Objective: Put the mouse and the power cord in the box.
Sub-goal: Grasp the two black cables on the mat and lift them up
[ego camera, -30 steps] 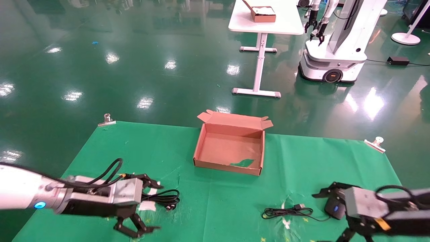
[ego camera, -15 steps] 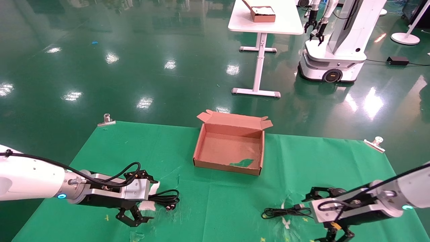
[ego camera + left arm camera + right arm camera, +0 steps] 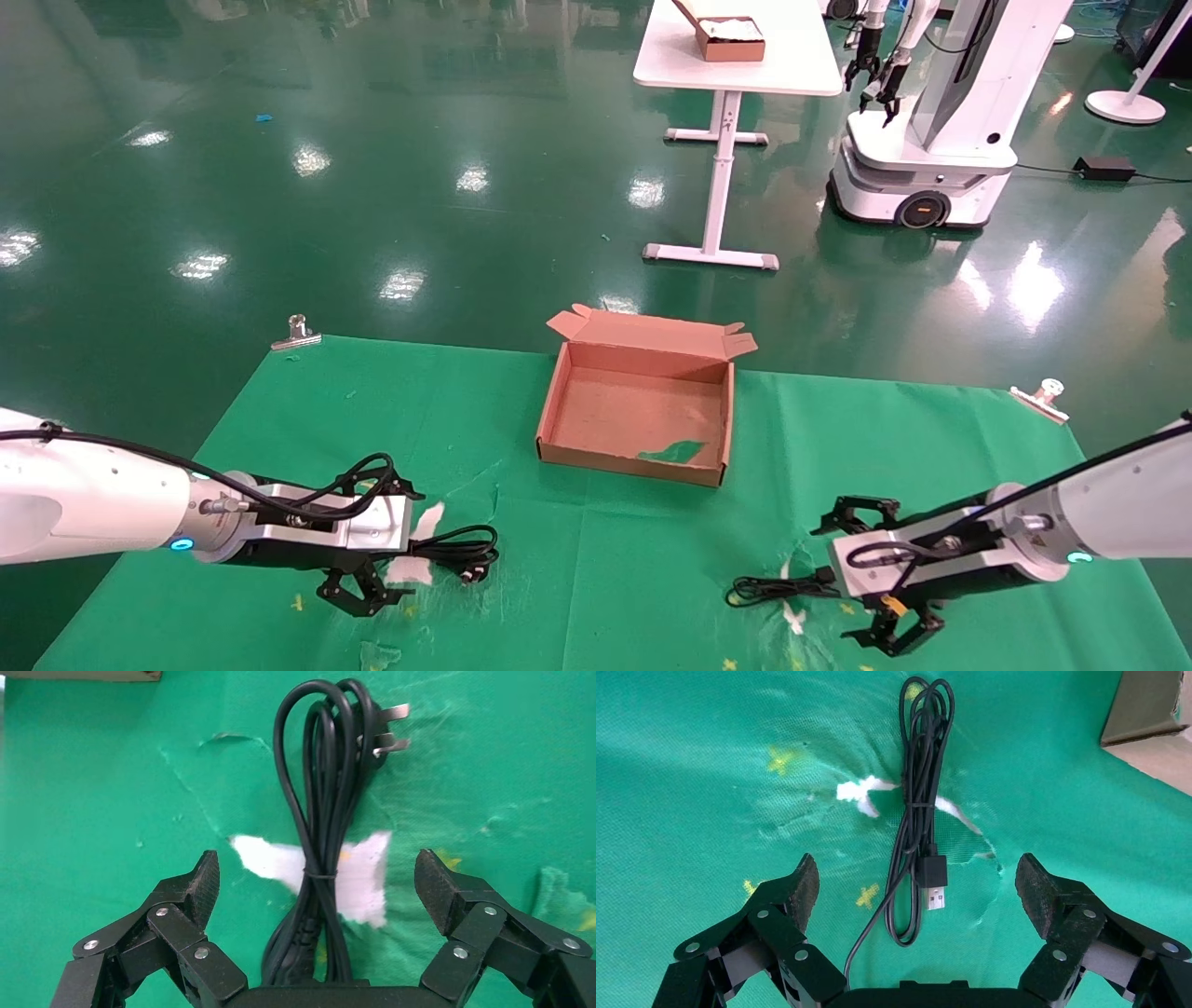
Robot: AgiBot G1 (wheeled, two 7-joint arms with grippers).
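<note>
My left claw (image 3: 316, 881): low over the near left part of the table, fingers spread wide; the power cord runs between them, and neither finger touches it.
My right claw (image 3: 916, 888): low over the near right part of the table, fingers spread wide on either side of the mouse's thin cable, gripping nothing.
Power cord (image 3: 327, 811): a tied bundle of black loops lying on the green cloth across a white tear; its pronged plug rests at the end away from my left claw.
Mouse: its body is hidden under my right claw, so I cannot place it exactly; only its coiled thin cable (image 3: 916, 811) shows, lying on the cloth with the silver USB plug (image 3: 933, 897) beside the coil.
Table (image 3: 838, 438): covered with green cloth that is torn in spots near both claws and marked with small yellow crosses; metal clips (image 3: 296, 334) hold the cloth at the far corners.
Box (image 3: 559, 410): open, at the middle of the table, beyond both claws and well apart from cord and mouse cable; lid flaps stand up along the far side, a green patch on its floor near the front wall, nothing else inside.
Beyond the table: shiny green floor, a white table (image 3: 801, 65) bearing a small brown carton (image 3: 726, 39), and another white robot (image 3: 931, 140) beside it.
</note>
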